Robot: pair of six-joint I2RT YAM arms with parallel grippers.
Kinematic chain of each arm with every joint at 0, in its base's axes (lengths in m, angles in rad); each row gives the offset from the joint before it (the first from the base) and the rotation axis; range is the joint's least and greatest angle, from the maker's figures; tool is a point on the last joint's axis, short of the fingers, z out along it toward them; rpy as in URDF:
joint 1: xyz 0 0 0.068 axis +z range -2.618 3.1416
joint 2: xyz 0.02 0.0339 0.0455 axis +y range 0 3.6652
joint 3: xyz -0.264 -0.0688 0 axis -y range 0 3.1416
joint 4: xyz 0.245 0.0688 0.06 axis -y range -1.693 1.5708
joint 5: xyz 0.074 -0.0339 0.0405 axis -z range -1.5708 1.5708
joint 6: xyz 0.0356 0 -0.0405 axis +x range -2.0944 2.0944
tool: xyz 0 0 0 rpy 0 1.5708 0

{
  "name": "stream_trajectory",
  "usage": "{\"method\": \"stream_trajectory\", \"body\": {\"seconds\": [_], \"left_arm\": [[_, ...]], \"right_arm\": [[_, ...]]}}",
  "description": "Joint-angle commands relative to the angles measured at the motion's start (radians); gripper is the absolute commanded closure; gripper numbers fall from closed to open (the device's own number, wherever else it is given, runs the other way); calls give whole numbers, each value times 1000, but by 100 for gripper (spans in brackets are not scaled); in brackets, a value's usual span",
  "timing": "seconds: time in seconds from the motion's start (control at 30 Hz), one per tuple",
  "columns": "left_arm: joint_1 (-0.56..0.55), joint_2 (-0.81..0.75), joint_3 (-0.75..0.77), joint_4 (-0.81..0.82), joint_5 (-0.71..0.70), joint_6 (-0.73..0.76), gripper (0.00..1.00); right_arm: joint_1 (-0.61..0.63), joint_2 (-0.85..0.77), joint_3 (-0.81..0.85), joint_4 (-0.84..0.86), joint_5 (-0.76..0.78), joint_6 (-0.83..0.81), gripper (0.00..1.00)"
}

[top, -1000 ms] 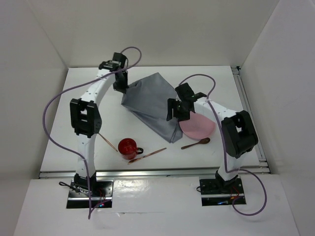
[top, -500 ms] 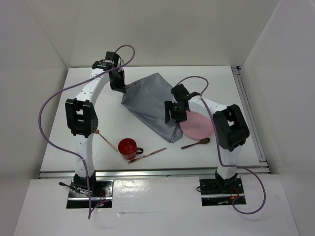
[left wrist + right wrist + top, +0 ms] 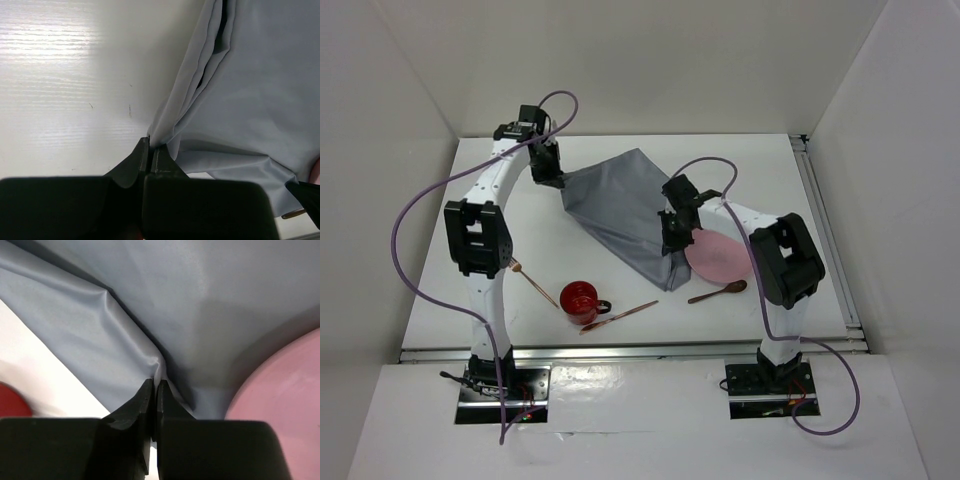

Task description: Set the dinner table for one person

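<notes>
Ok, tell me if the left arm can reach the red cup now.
Probably not yet: the left gripper is shut on the grey cloth and must let go first. The table toward the red cup looks free.

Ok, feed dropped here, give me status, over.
Left jaws shut on grey placemat corner, right jaws on its right edge. Placemat rumpled, skewed on dinner table. Pink plate close beside right jaws.

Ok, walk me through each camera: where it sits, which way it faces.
Top external: above, behind, looking down on the dinner table; both arms show.
Left wrist: on the left end effector, facing down at the grey cloth it pinches.
Right wrist: on the right end effector, pinching that cloth beside the pink plate.
Shared: all see the cloth.
</notes>
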Motion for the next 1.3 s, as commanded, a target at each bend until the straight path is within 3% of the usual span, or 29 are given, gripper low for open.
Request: {"method": "stream_trajectory", "body": {"seconds": [0.0,0.1,0.43,0.73,0.97,1.27], "left_arm": [[2,-52,-4,-1,20,-19,100],[25,-81,7,-20,20,-30,100],[191,-293,17,39,218,-123,100],[321,-429,79,39,350,-234,100],[322,-385,109,57,382,-254,100],[322,-217,298,97,441,-283,100]], "right_arm": [[7,-59,60,-60,24,1,100],[16,-96,116,-98,81,1,100],[16,-371,220,-160,216,-9,100],[16,-435,416,-181,288,-20,100],[7,-282,593,-134,362,-83,100],[-150,-23,874,6,215,-143,100]]}}
